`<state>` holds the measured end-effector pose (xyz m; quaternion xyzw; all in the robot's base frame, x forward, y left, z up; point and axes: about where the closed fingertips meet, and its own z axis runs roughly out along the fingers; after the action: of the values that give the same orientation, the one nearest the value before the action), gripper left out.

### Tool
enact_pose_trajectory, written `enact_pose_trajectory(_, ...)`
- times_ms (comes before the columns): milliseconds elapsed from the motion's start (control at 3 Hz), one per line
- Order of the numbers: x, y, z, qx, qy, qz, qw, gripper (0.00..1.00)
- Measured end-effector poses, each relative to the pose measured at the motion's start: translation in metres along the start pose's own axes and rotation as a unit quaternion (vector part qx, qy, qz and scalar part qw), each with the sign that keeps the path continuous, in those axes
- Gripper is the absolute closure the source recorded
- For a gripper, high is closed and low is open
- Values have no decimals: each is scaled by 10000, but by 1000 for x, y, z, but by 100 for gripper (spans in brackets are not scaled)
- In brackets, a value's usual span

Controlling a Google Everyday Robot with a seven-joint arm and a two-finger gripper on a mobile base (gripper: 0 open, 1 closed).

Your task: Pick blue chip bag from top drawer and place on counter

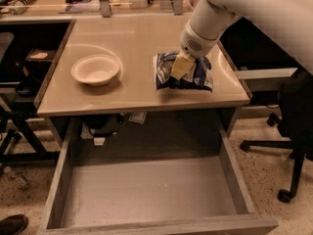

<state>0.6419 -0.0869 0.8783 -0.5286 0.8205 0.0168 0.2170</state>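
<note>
The desk [137,43] top is smooth, glossy beige. The bag [200,77] is crinkly blue foil. The bowl [95,70] is matt white. The drawer [146,190] is matt grey. The pincer [182,66], on the bag, is pale yellow under a smooth white arm [254,9] shell.

gripper [182,66] at blue chip bag [198,77] | bowl [95,70] well left | counter [137,48] between free
</note>
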Motion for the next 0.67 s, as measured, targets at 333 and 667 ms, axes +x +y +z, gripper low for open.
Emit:
enact_pose_trajectory(333, -9, -9, 28, -181, 11, 12, 9998, 100)
enact_pose_trajectory(667, -15, -15, 48, -298, -1, -9, 9996, 100)
